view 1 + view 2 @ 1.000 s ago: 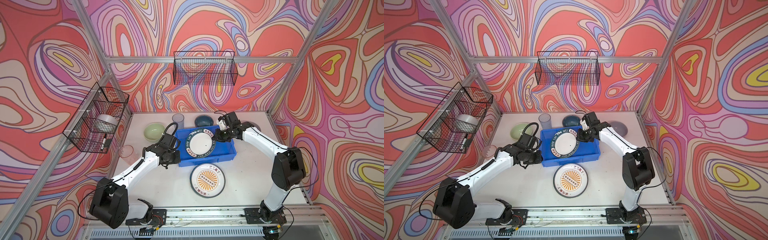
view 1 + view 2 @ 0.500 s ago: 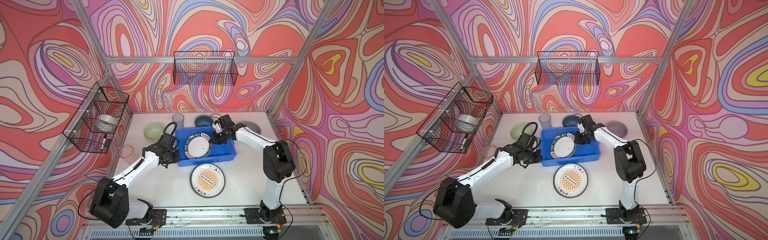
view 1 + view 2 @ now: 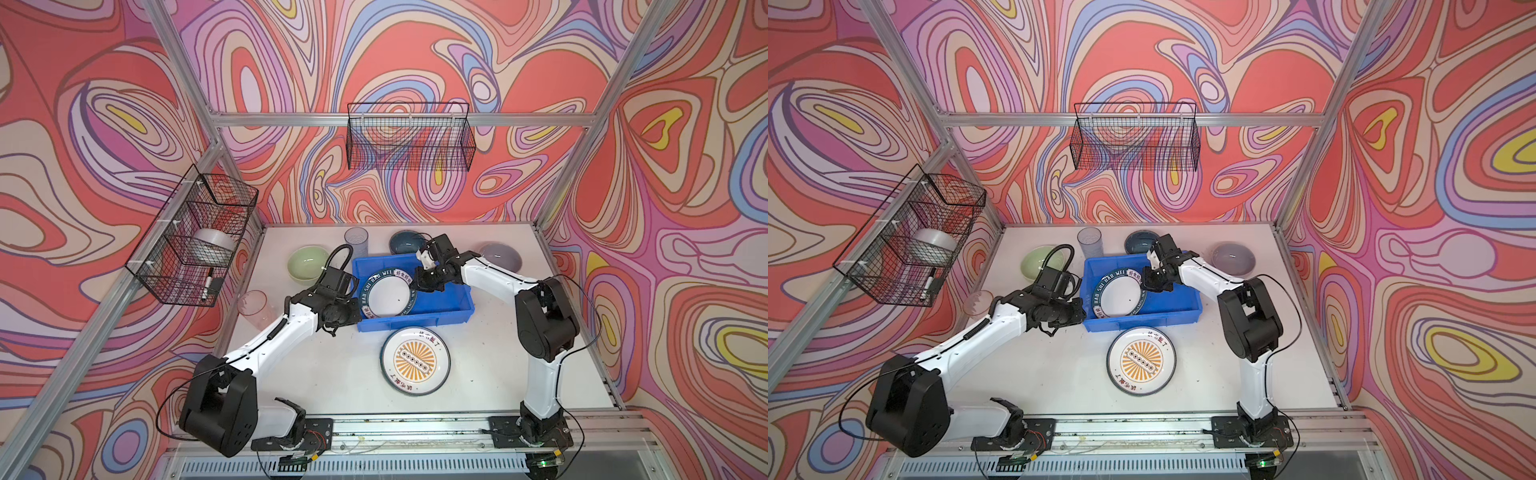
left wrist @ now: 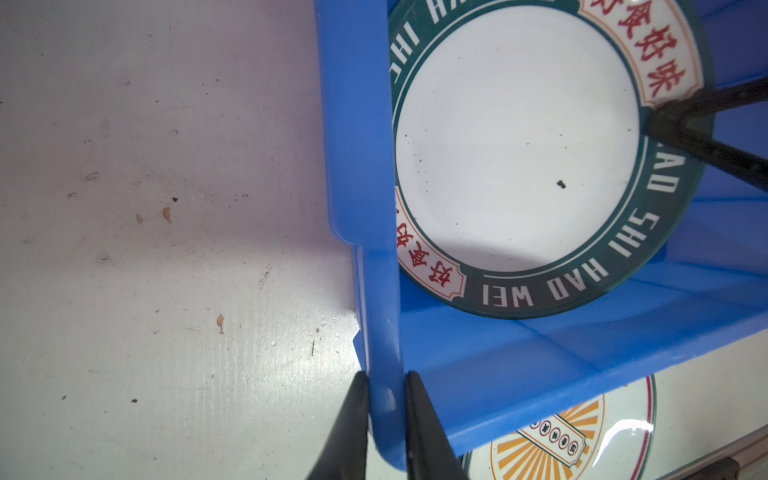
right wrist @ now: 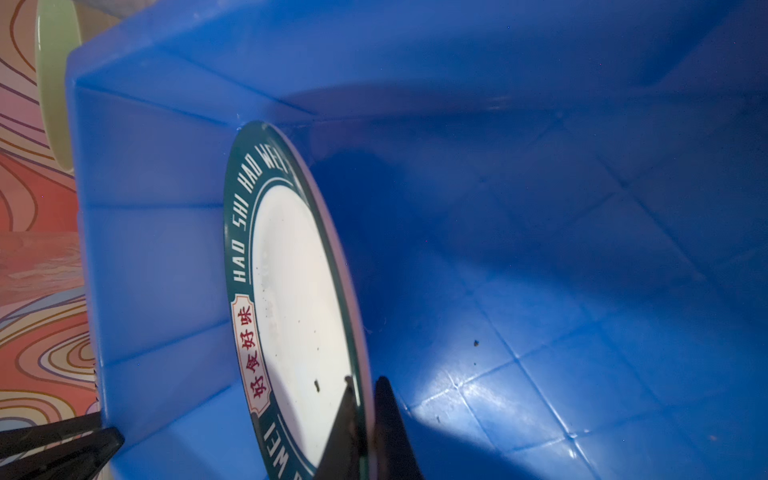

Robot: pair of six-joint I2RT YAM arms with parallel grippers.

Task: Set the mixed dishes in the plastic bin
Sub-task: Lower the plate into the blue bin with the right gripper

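**Both top views:** blue bin (image 3: 442, 301), glossy moulded plastic w/ rolled rim, sits mid-worktop (image 3: 332, 374). Green-rim plate (image 3: 388, 297), smooth white centre w/ lettered band, lies tilted in the bin's left half. Right claw (image 3: 419, 282) pinches the plate's right rim, jaws nearly together. Left claw (image 3: 355, 316) is clamped on the bin's left wall near the front corner. Orange plate (image 3: 415, 360) lies flat just in front of the bin.

Along the back: pale green bowl (image 3: 307, 264), ribbed bluish tumbler (image 3: 356, 241), dark blue bowl (image 3: 405, 242), lavender bowl (image 3: 500, 257). Pink tumbler (image 3: 255, 307) stands at the left edge.

Vs 1 s ago: plate lower and further left, right elbow swung inward, bin and left arm in the same spot.

Room: bin's right half is bare, and the worktop is bare front-left and right of the orange plate. Dark blue bowl is just behind the right claw.

**Left wrist:** left claw (image 4: 385, 380) has thin black fingers (image 4: 353, 424) on either side of the bin wall, touching it. Plate (image 4: 515, 158) sits beyond the wall, w/ the right claw's fingers (image 4: 715, 153) on its far rim. Worktop (image 4: 166, 208) is scuffed and speckled. Orange plate (image 4: 561, 436) is partly hidden by the bin's front wall.

**Right wrist:** right claw (image 5: 365, 386) has one tip on each face of the plate rim. Plate (image 5: 299, 291) shows nearly edge-on, its held rim raised off the bin floor (image 5: 582, 249), which has moulded grid ridges. Left claw (image 5: 109, 428) shows at the bin wall.
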